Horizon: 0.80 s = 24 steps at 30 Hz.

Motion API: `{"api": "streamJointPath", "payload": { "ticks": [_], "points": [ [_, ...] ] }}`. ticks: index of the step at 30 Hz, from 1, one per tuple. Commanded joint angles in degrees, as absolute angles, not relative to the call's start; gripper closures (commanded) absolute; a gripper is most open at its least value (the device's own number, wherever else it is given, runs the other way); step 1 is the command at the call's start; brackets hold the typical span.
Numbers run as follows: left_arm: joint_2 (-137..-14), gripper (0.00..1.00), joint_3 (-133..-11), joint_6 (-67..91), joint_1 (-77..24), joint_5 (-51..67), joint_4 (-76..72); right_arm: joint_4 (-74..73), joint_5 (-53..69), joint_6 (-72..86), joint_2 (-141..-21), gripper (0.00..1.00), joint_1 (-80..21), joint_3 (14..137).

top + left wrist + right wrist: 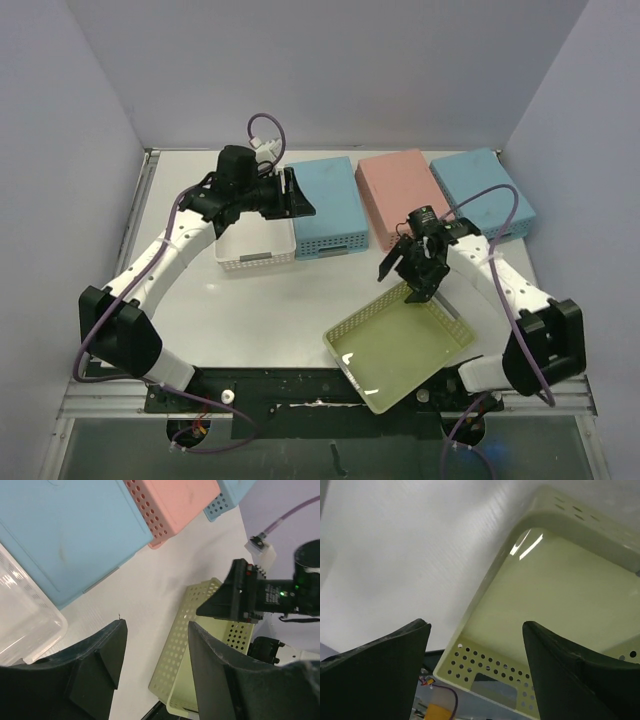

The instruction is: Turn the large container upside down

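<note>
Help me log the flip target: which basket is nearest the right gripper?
The yellow-green basket, open side up, just below the right gripper. The white basket, pink basket and blue baskets sit farther back.

No text, brand, number or sign can be read in any view. In the left wrist view, the black wrist housing (272, 595) on the right side, above the bench, carries a few faint pale marks beside a small green light. They may be print but are too small and blurred to make out.
</note>
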State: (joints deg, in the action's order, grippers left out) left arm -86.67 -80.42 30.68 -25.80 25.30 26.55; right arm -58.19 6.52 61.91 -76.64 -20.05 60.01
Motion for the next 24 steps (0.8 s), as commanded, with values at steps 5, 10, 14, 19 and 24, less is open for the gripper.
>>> {"api": "streamJointPath", "payload": {
  "ticks": [5, 10, 14, 19, 24],
  "points": [
    [-83.6, 0.49, -79.1, 27.8, -24.9, 26.0, 27.3, -55.2, 10.1, 64.0, -88.7, 0.68, -24.1, 63.2],
    [-82.5, 0.49, -79.0, 26.6, -24.1, 25.3, 28.8, -52.2, 9.3, 62.0, -88.3, 1.00, -27.8, 67.1],
    [-81.1, 0.49, -79.0, 25.9, -22.9, 25.6, 29.2, -45.2, 10.9, 57.9, -84.1, 1.00, -29.2, 67.7],
    [-79.3, 0.49, -77.8, 26.1, -22.6, 26.6, 26.8, -22.4, 21.7, 56.7, -71.8, 1.00, -29.5, 60.3],
    [-79.1, 0.49, -76.5, 28.2, -21.4, 26.6, 24.7, -2.9, 29.9, 55.7, -66.6, 1.00, -30.4, 57.5]
  ]
}}
